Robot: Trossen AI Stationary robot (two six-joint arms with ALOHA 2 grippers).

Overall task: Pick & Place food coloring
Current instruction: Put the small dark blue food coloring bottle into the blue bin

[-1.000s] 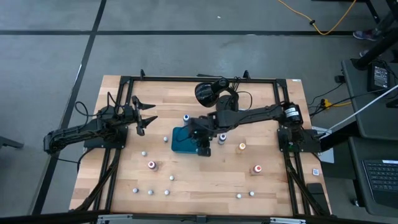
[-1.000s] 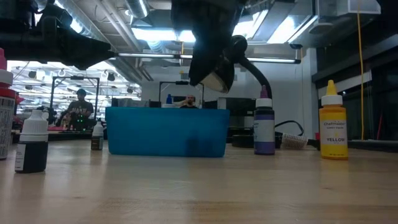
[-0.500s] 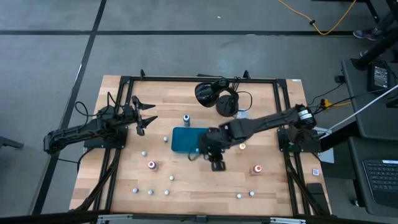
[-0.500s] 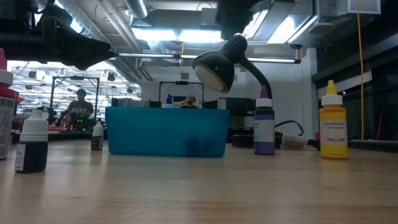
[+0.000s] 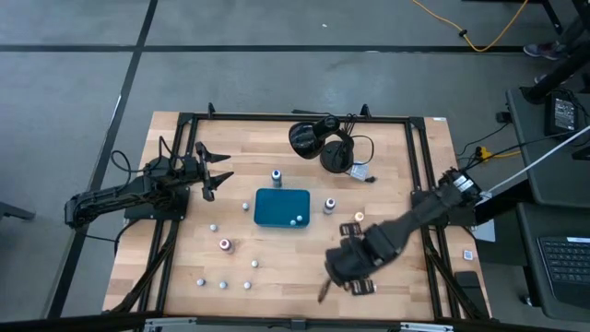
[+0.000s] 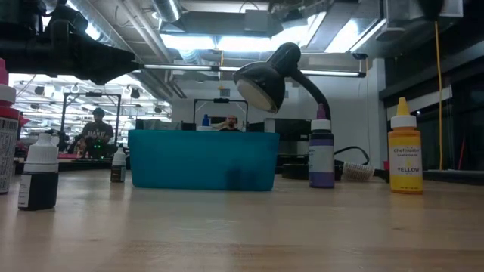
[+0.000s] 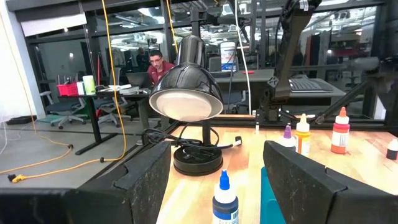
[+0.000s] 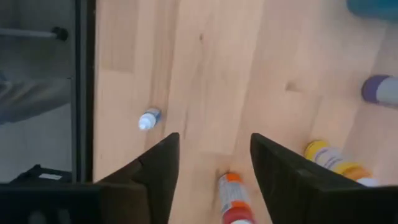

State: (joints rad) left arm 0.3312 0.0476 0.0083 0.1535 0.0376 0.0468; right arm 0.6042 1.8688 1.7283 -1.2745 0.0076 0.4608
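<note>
The food coloring bottles stand scattered on the wooden table: a blue-topped one (image 5: 276,175), a purple one (image 5: 329,205), a yellow one (image 5: 359,218), a red one (image 5: 225,245) and several tiny pale ones. Two tiny pale bottles lie in the teal tray (image 5: 273,205). My right gripper (image 5: 352,273) hangs open above the near right of the table, pointing down. In its wrist view an orange-topped bottle (image 8: 233,198) stands on the table far below, between the fingers. My left gripper (image 5: 214,171) waits open at the far left.
A black desk lamp (image 5: 318,140) with its cable stands at the far edge behind the tray. A black frame rail (image 5: 304,117) runs around the table. Tiny bottles (image 5: 222,285) dot the near left. Bare wood lies between the tray and the near edge.
My right gripper has swung from over the teal tray toward the table's near right corner, rising a little and turning about its own axis. It now covers the orange-topped bottle in the high view. Two tiny pale bottles show in the tray where the gripper was.
</note>
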